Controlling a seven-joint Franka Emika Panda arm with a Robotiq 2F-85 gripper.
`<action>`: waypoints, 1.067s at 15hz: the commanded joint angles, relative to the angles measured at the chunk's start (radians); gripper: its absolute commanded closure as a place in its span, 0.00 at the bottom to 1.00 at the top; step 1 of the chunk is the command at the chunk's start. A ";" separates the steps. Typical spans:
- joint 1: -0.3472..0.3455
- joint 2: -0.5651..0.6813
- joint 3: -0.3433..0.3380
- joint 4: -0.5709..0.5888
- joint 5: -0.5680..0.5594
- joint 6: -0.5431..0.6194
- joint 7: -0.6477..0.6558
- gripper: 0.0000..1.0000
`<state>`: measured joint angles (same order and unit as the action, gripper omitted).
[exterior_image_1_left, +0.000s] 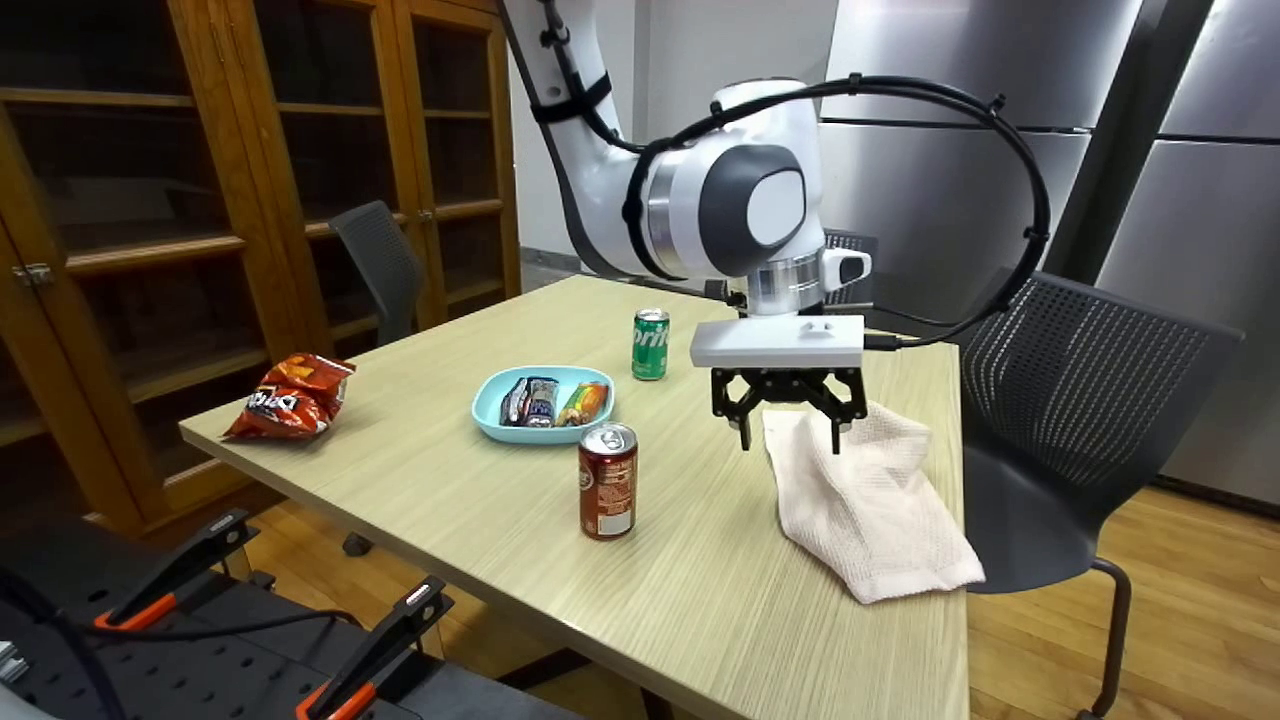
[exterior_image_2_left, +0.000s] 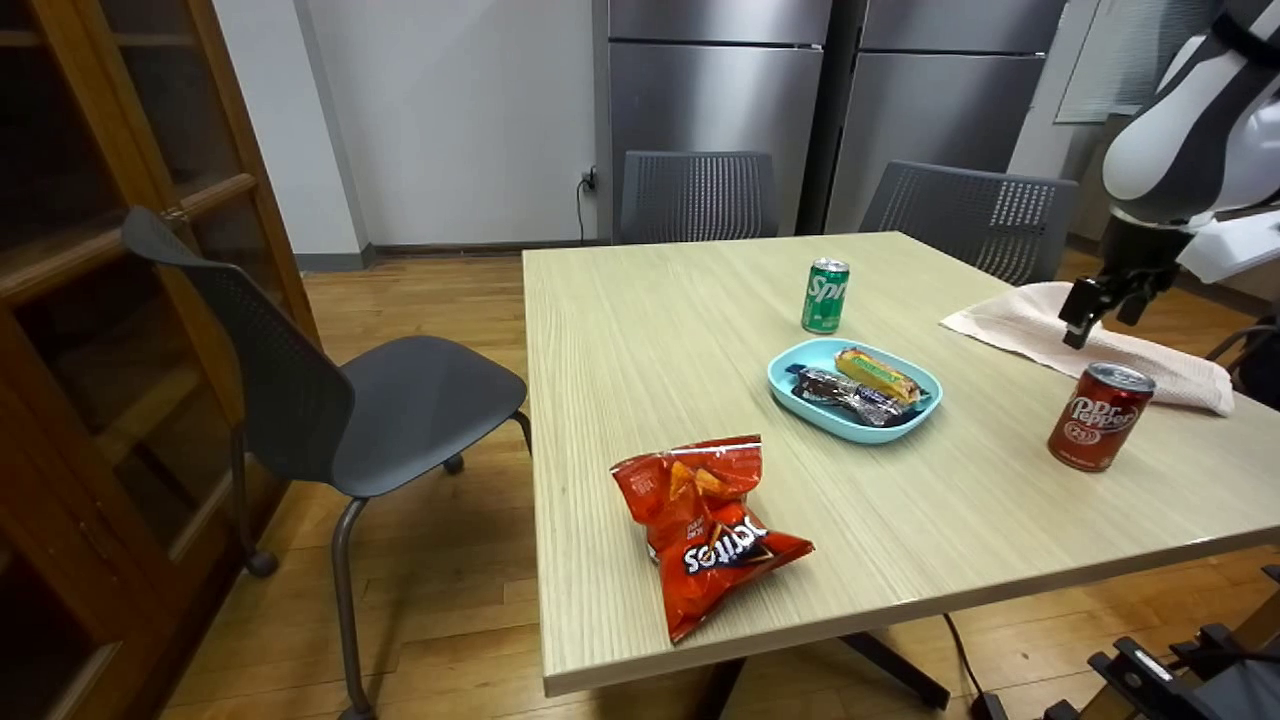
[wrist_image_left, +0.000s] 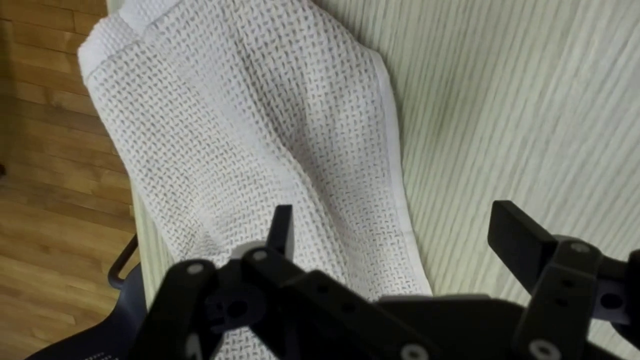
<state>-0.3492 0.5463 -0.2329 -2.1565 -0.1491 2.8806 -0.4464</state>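
My gripper (exterior_image_1_left: 790, 447) hangs fingers down over the table's edge region, open, with nothing between its fingers. Right below it lies a crumpled pale pink waffle-weave cloth (exterior_image_1_left: 870, 510), nearest of all the things. In the wrist view the left finger (wrist_image_left: 281, 227) stands over the cloth (wrist_image_left: 240, 125), while the right finger (wrist_image_left: 520, 240) is over bare wood. The fingers look apart from the cloth. A red-brown Dr Pepper can (exterior_image_2_left: 1100, 415) stands upright near the gripper (exterior_image_2_left: 1103, 325). The cloth's lower part is hidden behind the gripper in the wrist view.
A light blue dish (exterior_image_1_left: 487, 408) holds wrapped snack bars (exterior_image_2_left: 848, 395). Behind it stands a green Sprite can (exterior_image_1_left: 650, 345). A red Doritos bag (exterior_image_2_left: 710, 530) lies near a table corner. Dark chairs (exterior_image_1_left: 1050, 400) stand close to the table (exterior_image_2_left: 650, 350).
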 joint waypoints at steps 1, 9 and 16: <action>0.023 0.067 -0.029 0.070 -0.046 -0.015 0.074 0.00; 0.022 0.147 -0.044 0.109 -0.067 -0.029 0.088 0.00; 0.020 0.162 -0.050 0.119 -0.070 -0.029 0.086 0.00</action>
<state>-0.3379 0.7018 -0.2709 -2.0626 -0.1856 2.8782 -0.3965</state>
